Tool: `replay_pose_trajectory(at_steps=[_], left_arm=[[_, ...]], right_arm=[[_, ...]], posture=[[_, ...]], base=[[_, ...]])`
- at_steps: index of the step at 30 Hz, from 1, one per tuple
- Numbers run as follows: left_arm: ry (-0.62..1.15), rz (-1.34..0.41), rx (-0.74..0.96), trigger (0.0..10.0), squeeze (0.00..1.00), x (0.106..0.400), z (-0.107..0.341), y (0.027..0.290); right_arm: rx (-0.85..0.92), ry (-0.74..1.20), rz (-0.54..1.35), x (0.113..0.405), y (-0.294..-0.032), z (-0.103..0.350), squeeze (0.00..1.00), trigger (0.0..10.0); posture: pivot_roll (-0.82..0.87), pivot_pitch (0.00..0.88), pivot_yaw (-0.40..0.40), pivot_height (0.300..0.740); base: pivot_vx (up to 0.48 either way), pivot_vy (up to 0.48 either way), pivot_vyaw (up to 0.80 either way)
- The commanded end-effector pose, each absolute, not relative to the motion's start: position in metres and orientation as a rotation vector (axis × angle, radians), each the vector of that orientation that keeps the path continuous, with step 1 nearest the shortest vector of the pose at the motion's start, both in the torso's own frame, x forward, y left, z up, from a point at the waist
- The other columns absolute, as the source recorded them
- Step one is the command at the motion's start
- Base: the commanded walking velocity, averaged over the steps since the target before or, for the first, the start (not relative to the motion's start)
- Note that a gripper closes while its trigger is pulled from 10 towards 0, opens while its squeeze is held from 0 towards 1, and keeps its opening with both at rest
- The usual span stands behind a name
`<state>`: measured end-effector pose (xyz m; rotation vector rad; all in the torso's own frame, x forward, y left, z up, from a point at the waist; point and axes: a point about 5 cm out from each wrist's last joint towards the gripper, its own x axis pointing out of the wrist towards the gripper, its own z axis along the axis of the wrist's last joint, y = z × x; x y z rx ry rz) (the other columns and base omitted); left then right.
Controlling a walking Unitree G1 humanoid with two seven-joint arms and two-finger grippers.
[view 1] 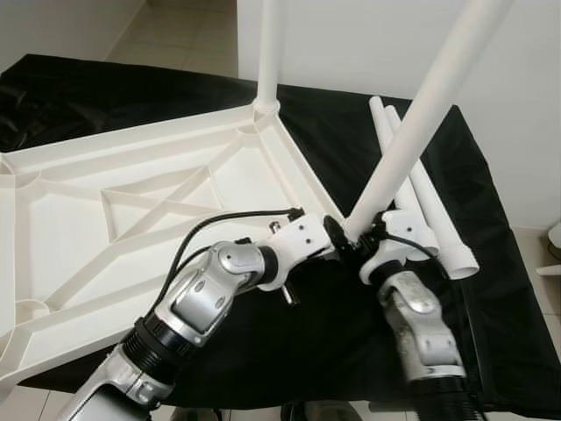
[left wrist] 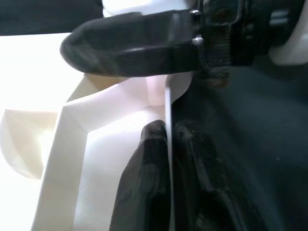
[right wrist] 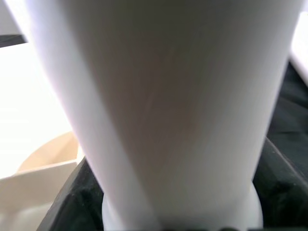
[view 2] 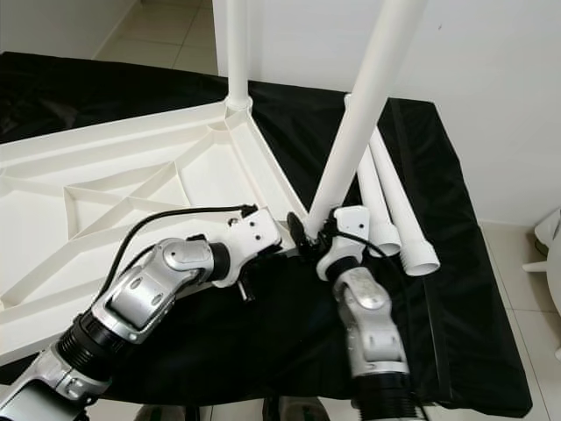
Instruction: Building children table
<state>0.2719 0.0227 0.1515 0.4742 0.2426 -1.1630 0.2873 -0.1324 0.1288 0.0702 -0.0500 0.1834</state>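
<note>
White leg point(view 1: 429, 105) tilted up-right, right pincer point(view 1: 358, 235) gripping

A black cloth point(view 1: 351, 342) covered the supporting surface. On it lay the upturned white tabletop point(view 1: 114, 219), reaching away from the left gripper point(view 1: 331, 235), and two loose white legs point(view 1: 429, 206) just beyond the right gripper point(view 1: 355, 235).

We see a white tabletop point(view 1: 131, 219) of smooth, moulded plastic with a faint sheen along its ribs. The leg point(view 1: 421, 123) and the spare legs point(view 1: 429, 210) look like the same smooth white plastic tubing. Under them lies a black cloth point(view 1: 351, 324), matt and slightly creased. The arms' shells point(view 1: 206, 294) are brushed silver metal, the fingers point(left wrist: 130, 45) glossy black.
</note>
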Motion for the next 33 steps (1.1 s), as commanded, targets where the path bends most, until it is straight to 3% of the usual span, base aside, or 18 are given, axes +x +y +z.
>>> replay_pose_trajectory(at_steps=[1, 10, 11, 20, 21, 32, 33], left_arm=[[0.353, -1.299, 0.440, 10.0, 0.00, 0.252, 0.128, 0.011], [0.349, -1.301, 0.446, 10.0, 0.00, 0.253, 0.129, 0.010], [0.349, -1.300, 0.446, 10.0, 0.00, 0.254, 0.129, 0.010], [0.348, -1.301, 0.447, 10.0, 0.00, 0.254, 0.128, 0.009], [0.347, -1.301, 0.447, 10.0, 0.00, 0.254, 0.128, 0.009], [0.347, -1.298, 0.448, 10.0, 0.00, 0.255, 0.129, 0.010], [0.347, -1.298, 0.448, 10.0, 0.00, 0.256, 0.129, 0.010]], right_arm=[[0.085, 0.004, 0.063, 0.289, -0.139, 0.122, 0.00, 0.0], [0.096, 0.011, 0.027, 0.286, -0.139, 0.123, 0.00, 0.0], [0.059, 0.007, 0.025, 0.286, -0.137, 0.125, 0.00, 10.0], [0.068, 0.001, 0.058, 0.286, -0.135, 0.127, 0.00, 10.0], [0.073, -0.004, 0.071, 0.286, -0.135, 0.127, 1.00, 10.0], [0.097, -0.114, 0.256, 0.288, -0.150, 0.141, 1.00, 10.0], [0.080, -0.122, 0.298, 0.288, -0.152, 0.141, 0.83, 10.0]], posture=[[0.04, 0.130, -0.058, 0.740], [0.03, 0.115, -0.060, 0.740], [0.03, 0.110, -0.060, 0.740], [0.03, 0.100, -0.061, 0.740], [0.03, 0.099, -0.062, 0.740], [0.03, 0.102, -0.055, 0.740], [0.03, 0.104, -0.051, 0.740]], base=[[0.000, 0.000, 0.00], [0.000, 0.000, 0.00], [0.000, 0.000, 0.00], [0.000, 0.000, 0.00], [0.000, 0.000, 0.00], [0.000, 0.000, 0.00], [0.000, 0.000, 0.00]])
